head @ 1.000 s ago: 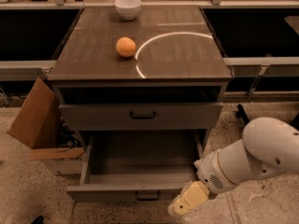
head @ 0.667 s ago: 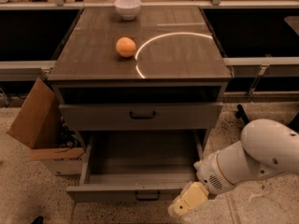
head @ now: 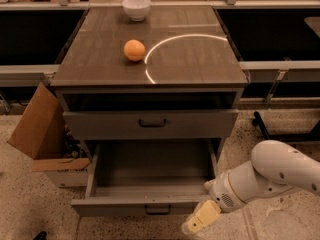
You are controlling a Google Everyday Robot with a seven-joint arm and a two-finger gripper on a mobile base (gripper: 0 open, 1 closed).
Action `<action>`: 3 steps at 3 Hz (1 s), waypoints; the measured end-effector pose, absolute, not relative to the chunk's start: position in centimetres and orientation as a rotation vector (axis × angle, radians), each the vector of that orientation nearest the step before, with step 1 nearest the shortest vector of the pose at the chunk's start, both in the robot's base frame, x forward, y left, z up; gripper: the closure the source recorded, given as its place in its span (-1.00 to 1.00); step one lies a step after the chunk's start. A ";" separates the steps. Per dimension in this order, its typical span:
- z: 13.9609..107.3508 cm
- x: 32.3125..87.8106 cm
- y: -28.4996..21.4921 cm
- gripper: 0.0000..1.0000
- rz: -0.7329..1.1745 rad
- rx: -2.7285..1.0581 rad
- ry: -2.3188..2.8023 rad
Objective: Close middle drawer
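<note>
Hovering low at the front right corner of the middle drawer (head: 116, 207), the gripper (head: 200, 218) is pointing down-left, its fingers wide open on nothing; the middle drawer is standing pulled far out beneath the top drawer (head: 150, 124); an orange (head: 134, 50) and a bowl (head: 136, 7) are sitting on the cabinet top (head: 195, 59); a cardboard box (head: 37, 126) is leaning at the left.
</note>
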State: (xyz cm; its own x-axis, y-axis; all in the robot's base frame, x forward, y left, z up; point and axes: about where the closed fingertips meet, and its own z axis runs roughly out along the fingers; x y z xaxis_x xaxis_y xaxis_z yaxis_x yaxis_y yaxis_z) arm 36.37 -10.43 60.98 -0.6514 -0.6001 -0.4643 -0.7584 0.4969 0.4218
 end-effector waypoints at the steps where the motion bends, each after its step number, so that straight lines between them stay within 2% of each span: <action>1: 56.9 36.0 -11.0 -1.00 0.997 -1.232 2.391; 3: 51.1 35.0 -11.2 -1.00 1.110 -1.390 2.299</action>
